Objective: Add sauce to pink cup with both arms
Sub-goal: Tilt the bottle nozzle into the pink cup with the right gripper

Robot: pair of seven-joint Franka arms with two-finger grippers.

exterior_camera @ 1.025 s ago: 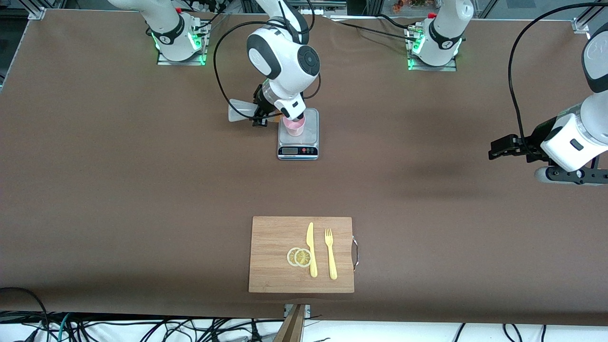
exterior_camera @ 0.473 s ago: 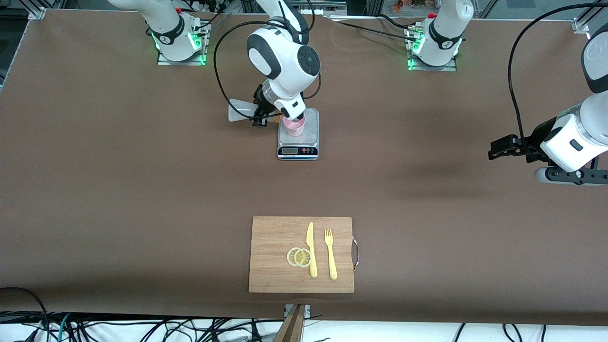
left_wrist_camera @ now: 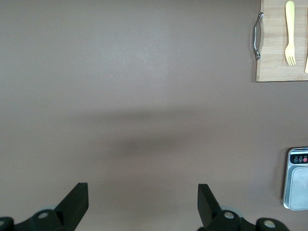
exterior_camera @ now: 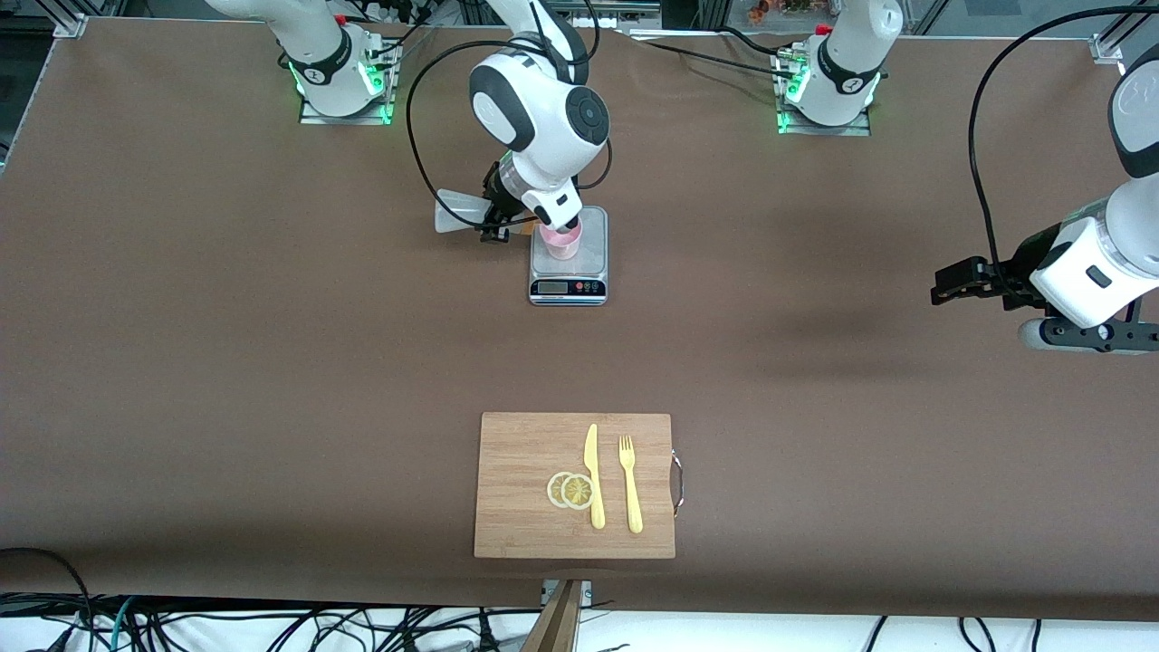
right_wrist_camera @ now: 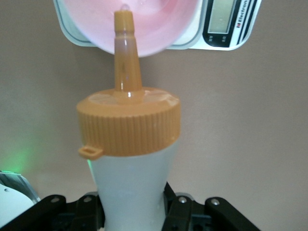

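Brown table (exterior_camera: 272, 362): sauce (right_wrist_camera: 129, 144) tipped sideways, nozzle twd pink cup (right_wrist_camera: 144, 19)

Matt brown covering on the table (exterior_camera: 272, 362), smooth, cloth-like. Translucent whitish plastic for the sauce bottle (right_wrist_camera: 132, 192), with a ribbed orange plastic cap (right_wrist_camera: 129, 126) and a glossy nozzle. Translucent pale pink plastic for the cup (right_wrist_camera: 144, 24). Brushed metal platform on the scale (exterior_camera: 568, 256). Pale grained wood for the cutting board (exterior_camera: 525, 484), metal handle (left_wrist_camera: 257, 36). Matt yellow plastic fork (exterior_camera: 630, 484) and knife (exterior_camera: 593, 475).
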